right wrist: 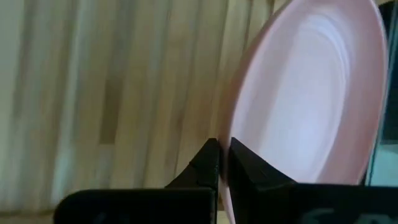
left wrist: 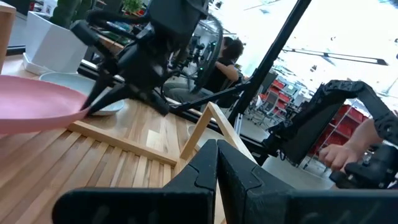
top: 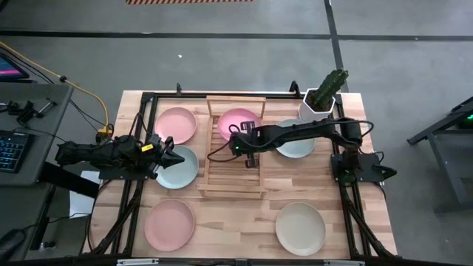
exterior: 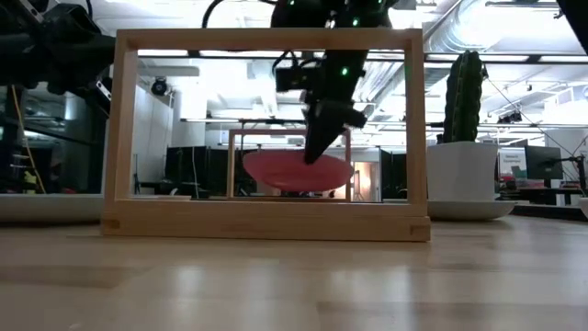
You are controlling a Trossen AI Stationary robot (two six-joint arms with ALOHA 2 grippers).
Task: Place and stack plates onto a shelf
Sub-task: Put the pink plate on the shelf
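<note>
A pink plate (top: 238, 122) hangs over the far half of the light-wood shelf (top: 235, 174). My right gripper (top: 250, 144) is shut on it. The plate also shows in the low view (exterior: 296, 171) and in the left wrist view (left wrist: 37, 106). My left gripper (top: 174, 157) is shut and empty, over the far rim of a blue-green plate (top: 179, 171) that lies flat on the table left of the shelf. Whether it touches that plate I cannot tell. Its fingers show closed in its own wrist view (left wrist: 216, 165). My right gripper pinches the pink plate's rim (right wrist: 231, 146) between its two fingers, on the plate's near side. The fingers come from above, slanting down (exterior: 317, 142). The plate hangs nearly level, a little tilted, just above the shelf's slats (left wrist: 93, 162).
Flat on the table lie a pink plate (top: 176, 124) at the far left, a blue-green plate (top: 295, 140) under my right arm, a pink plate (top: 169, 223) near left and a cream plate (top: 300, 227) near right. A potted cactus (top: 319, 100) stands far right. A person (left wrist: 230, 56) sits beyond the table.
</note>
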